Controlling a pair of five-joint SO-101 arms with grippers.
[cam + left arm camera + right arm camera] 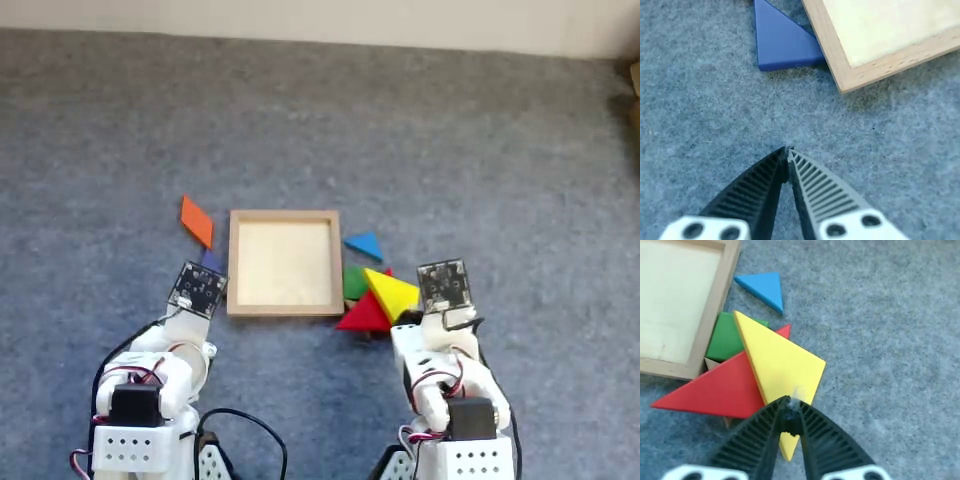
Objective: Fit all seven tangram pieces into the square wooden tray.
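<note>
Flanking the square wooden tray (233,262), a yellow triangle (780,360), red triangle (720,390), green piece (725,340) and light blue triangle (764,287) bunch beside one edge, a dark blue triangle (780,40) and orange piece (197,221) beside the opposite edge. Your left gripper (788,151), closed and empty, hovers near a tray corner. Your right gripper (790,402), tips together with nothing visibly held, hangs over the yellow triangle.

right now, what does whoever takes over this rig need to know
Left gripper: jaws shut, empty, over the carpet near the dark blue triangle beside the tray.
Right gripper: jaws shut over the yellow triangle, which lies across the red triangle and green piece.
Light blue triangle and orange piece lie loose.
Done: nothing in tray. Left: every piece.
</note>
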